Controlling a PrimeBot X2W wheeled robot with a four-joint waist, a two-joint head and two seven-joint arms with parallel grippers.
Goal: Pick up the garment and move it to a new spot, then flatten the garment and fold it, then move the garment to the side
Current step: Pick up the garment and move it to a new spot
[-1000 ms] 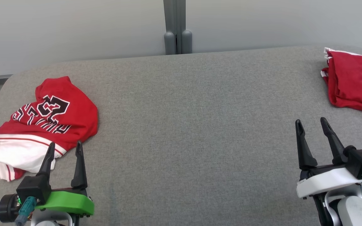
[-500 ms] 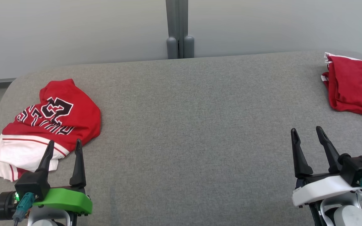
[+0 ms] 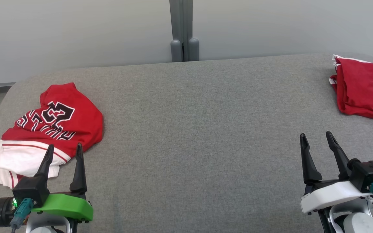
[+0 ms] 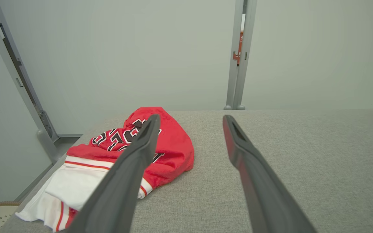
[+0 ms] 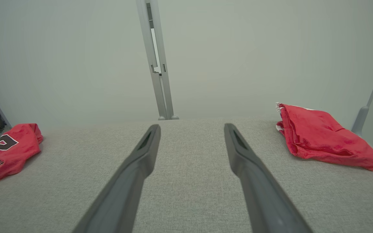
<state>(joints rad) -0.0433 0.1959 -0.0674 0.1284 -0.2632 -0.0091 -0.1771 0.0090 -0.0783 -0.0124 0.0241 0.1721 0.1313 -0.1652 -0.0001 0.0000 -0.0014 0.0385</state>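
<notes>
Garment (image 3: 60, 119): crumpled red-and-white jersey with black lettering, lying on the near left part of the grey table (image 3: 189, 129), just beyond the left gripper (image 3: 64, 145), whose jaws stand apart and empty. Right gripper (image 3: 315, 133) at near right, likewise spread, holding nothing. Farther back, at the table's right edge, lies a folded red cloth (image 3: 361, 87).

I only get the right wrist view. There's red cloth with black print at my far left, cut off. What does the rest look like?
Observer: The jersey lies crumpled; its near end is white with red stripes.
Operator: Where's the left tool?
Observer: The left tool is open, pointing at the jersey's near edge and overlapping it in the head view; contact unclear.
</notes>
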